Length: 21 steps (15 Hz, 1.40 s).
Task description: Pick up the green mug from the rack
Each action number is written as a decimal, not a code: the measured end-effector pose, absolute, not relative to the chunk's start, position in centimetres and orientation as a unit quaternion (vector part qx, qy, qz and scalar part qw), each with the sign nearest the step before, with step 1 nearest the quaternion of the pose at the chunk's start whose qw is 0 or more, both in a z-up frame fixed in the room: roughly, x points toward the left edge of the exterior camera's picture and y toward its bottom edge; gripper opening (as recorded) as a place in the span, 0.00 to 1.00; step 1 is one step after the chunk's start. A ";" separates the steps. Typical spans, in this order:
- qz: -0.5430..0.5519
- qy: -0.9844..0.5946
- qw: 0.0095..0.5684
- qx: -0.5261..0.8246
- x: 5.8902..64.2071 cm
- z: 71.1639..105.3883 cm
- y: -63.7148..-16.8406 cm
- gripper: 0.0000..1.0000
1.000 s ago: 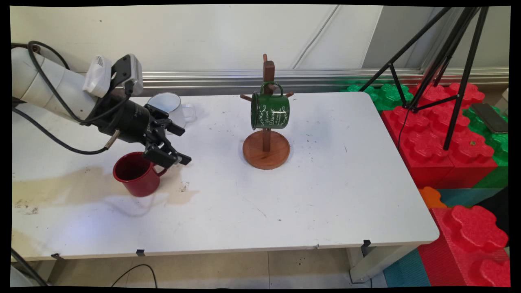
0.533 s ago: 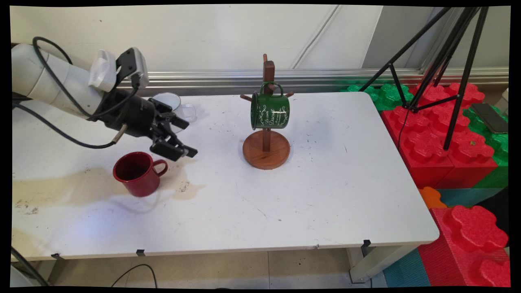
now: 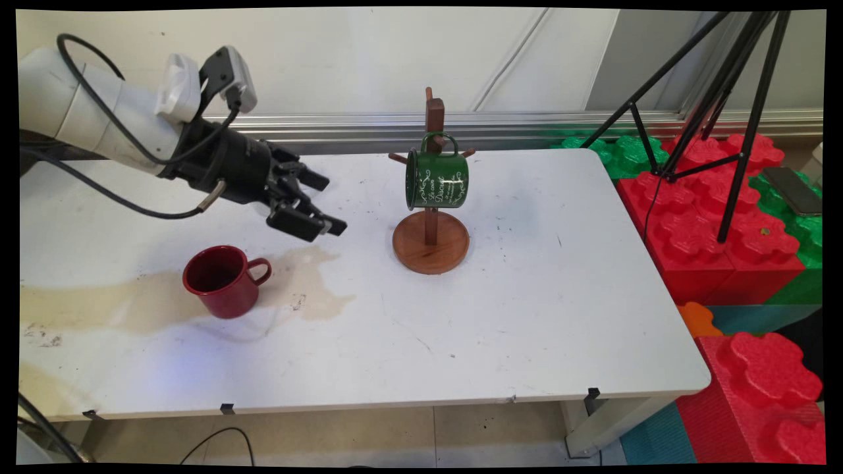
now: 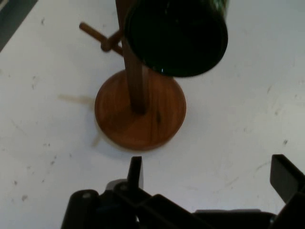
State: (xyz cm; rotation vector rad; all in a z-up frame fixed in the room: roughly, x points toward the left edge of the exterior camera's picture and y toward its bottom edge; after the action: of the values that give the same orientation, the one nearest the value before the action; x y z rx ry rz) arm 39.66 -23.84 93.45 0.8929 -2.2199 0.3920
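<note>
jaws spread wide, empty, above the table, near red mug

Three mugs: red mug, green mug, white mug; one wooden stand; one tripod.

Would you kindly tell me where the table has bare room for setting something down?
The widest free patch is the table's right half, beyond the wooden mug stand holding the green mug. The near strip is bare too. It is crowded at left, around the red mug and gripper.
</note>
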 end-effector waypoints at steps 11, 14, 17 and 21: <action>0.144 -0.842 0.395 0.338 35.9 94.5 -25.8 1.00; 0.137 -0.838 0.402 0.343 35.0 94.0 -26.6 1.00; 0.132 -0.832 0.410 0.350 34.2 93.4 -27.5 1.00; 0.121 -0.826 0.420 0.355 33.0 92.5 -28.6 1.00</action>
State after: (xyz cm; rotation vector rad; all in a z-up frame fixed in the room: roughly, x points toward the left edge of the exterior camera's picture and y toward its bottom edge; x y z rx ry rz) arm 32.97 -28.60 92.48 0.8901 -2.0718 0.3044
